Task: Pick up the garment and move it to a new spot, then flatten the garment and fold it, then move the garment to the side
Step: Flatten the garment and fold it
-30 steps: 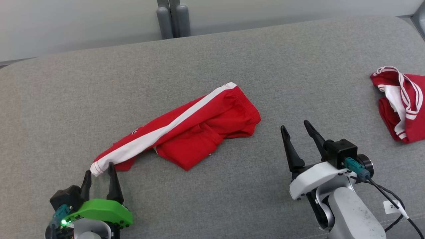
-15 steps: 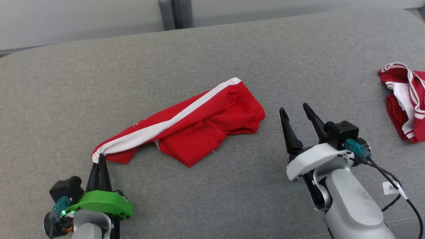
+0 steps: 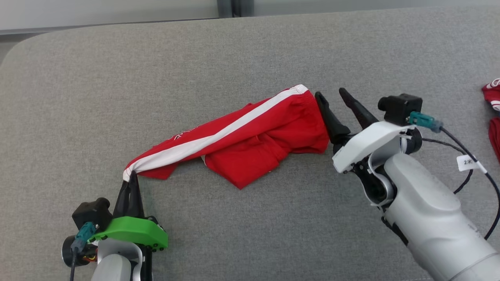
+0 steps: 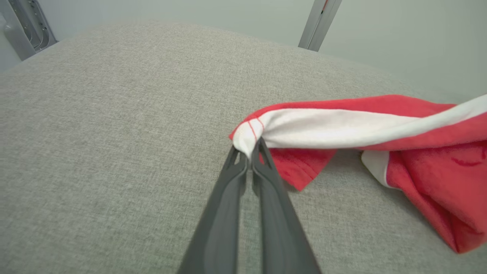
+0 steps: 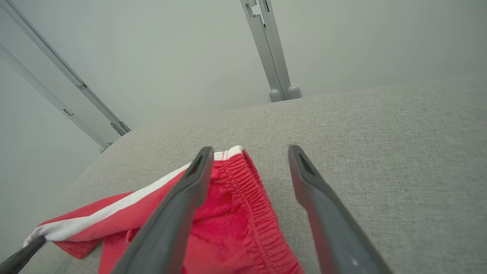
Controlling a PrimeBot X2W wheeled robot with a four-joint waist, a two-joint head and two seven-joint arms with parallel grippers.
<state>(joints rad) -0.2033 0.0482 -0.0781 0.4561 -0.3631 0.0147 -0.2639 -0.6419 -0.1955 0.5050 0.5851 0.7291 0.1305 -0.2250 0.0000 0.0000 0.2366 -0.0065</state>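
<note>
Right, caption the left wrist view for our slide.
Left gripper shut on a white-striped corner of red shorts on a grey cushion.

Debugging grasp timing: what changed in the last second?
Left pincer shut on the white-striped hem corner of the red shorts. Right pincer advanced to the waistband, jaws open astride its edge, nothing gripped. Head camera shifted too. Unchanged: shorts lie crumpled on the grey surface; second red garment at far right.

a grey woven fabric surface (image 3: 250, 54) spans the frame, corner rounded at upper left. behind it stand a pale wall (image 5: 152, 57) and a grey metal post (image 5: 271, 57), top centre.
</note>
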